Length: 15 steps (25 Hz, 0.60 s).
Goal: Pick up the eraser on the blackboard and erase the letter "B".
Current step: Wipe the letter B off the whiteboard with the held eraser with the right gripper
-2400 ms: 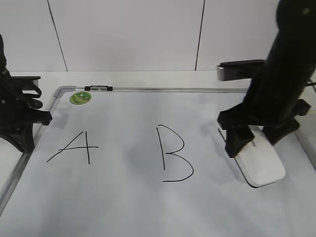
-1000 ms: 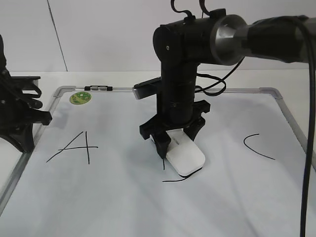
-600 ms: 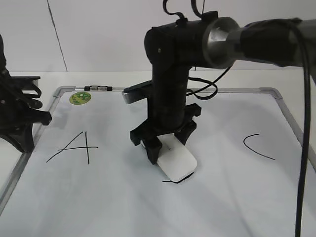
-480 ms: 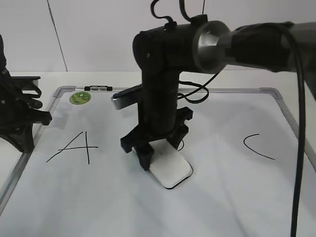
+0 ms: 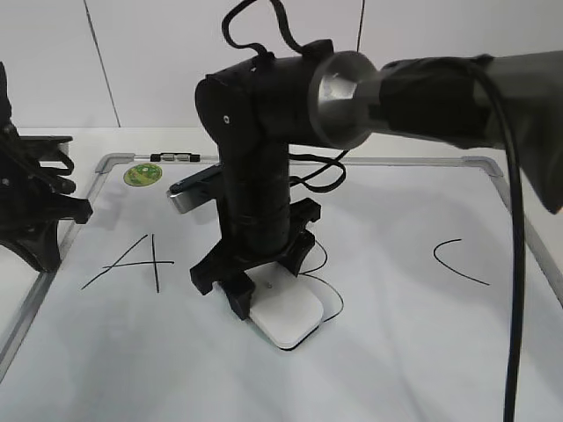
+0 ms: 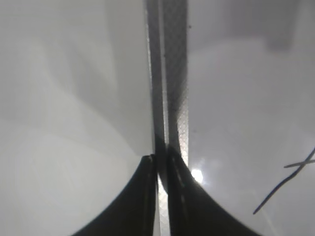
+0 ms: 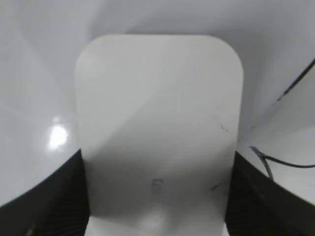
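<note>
Exterior view: right gripper (image 5: 264, 294) clamped on eraser (image 5: 286, 314), pressed flat on blackboard (image 5: 422, 352), right of letter "A" (image 5: 132, 262); curved remnant of letter "B" (image 5: 327, 283) beside eraser. Left gripper (image 6: 161, 169) fingers together over blackboard frame.

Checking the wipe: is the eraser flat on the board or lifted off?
Flat: the eraser, held by the right gripper, lies on the blackboard with no visible gap.

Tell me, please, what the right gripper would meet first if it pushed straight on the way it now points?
The right gripper points down, shut on the white glossy plastic eraser, which looks to lie flat on the white dry-erase blackboard. So it would probably just press the eraser harder onto the board.
</note>
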Tool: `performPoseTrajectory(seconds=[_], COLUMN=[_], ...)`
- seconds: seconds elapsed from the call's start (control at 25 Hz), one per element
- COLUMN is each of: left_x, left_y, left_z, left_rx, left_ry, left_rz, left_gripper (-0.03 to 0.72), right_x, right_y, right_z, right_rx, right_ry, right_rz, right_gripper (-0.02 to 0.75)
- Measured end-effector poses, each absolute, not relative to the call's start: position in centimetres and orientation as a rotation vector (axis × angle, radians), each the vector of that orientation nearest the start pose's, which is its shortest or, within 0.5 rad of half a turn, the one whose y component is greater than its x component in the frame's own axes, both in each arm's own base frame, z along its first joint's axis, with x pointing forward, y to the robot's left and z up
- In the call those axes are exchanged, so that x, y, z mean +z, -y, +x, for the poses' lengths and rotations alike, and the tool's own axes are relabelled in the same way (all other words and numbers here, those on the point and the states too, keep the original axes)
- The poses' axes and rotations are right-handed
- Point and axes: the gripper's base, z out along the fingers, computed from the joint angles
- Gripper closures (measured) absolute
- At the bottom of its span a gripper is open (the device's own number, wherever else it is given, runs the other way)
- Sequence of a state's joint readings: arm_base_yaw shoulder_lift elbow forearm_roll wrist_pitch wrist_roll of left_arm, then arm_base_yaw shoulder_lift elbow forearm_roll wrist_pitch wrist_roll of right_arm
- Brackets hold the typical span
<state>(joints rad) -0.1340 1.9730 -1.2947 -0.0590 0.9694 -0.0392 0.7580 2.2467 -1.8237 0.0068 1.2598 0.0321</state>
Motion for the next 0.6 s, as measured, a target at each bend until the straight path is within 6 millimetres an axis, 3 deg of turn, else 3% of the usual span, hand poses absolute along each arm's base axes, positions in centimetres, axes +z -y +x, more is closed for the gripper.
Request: performPoseTrajectory(seconds=[0.32, 0.6], left_x=[15.5, 15.5], left_y=[5.3, 5.3], left_z=[36.4, 36.5], left_rx=[-0.076, -0.074], left_ry=[-3.127, -3.117], left_rz=[0.097, 0.099], left_gripper=[0.663, 0.662], right_x=[16.6, 16.4], right_y=[-30.0, -26.3], right_z=[33.4, 36.5], right_rx=[-0.008, 0.041], right_ry=[-2.999, -3.071], right_rz=[-1.029, -0.822], right_gripper=[0.190, 0.191])
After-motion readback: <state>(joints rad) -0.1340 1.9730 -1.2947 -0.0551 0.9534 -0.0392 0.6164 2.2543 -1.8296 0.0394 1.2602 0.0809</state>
